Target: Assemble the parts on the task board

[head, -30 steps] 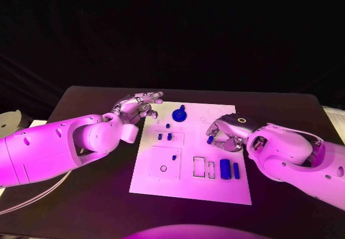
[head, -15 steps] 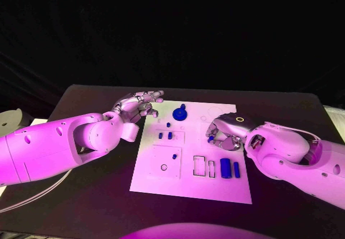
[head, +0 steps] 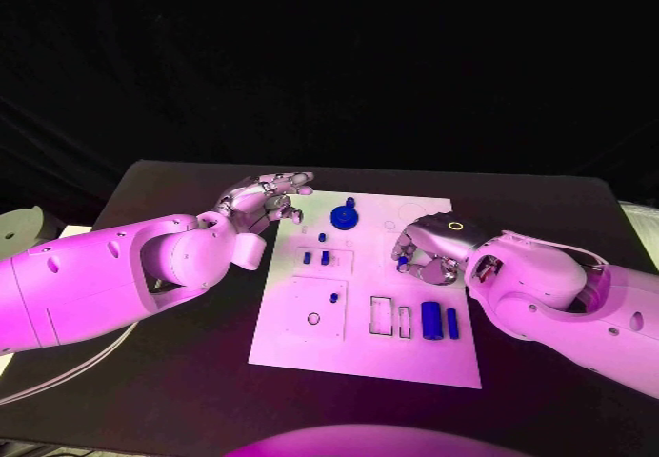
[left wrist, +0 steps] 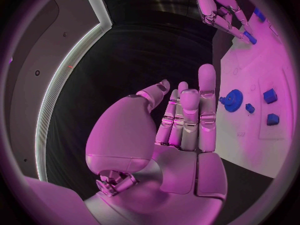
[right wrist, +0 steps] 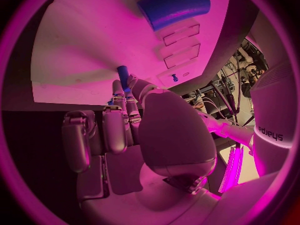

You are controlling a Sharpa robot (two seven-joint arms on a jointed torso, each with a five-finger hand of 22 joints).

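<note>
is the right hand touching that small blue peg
Touching. The right wrist view shows the right hand pinching the small blue peg between its fingertips over the white board.

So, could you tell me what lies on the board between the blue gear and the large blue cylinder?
In the head view, the right hand, pinching a small blue peg, lies between the blue gear and the large blue cylinder.

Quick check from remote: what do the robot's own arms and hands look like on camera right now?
Both arms have smooth, rounded white shells. The left hand and right hand are silver metal with segmented fingers. The right hand carries a small glowing ring mark on its back, and the right wrist view shows the lettering "sharpa" on a white casing. A loose cable curves down below the left arm.
</note>
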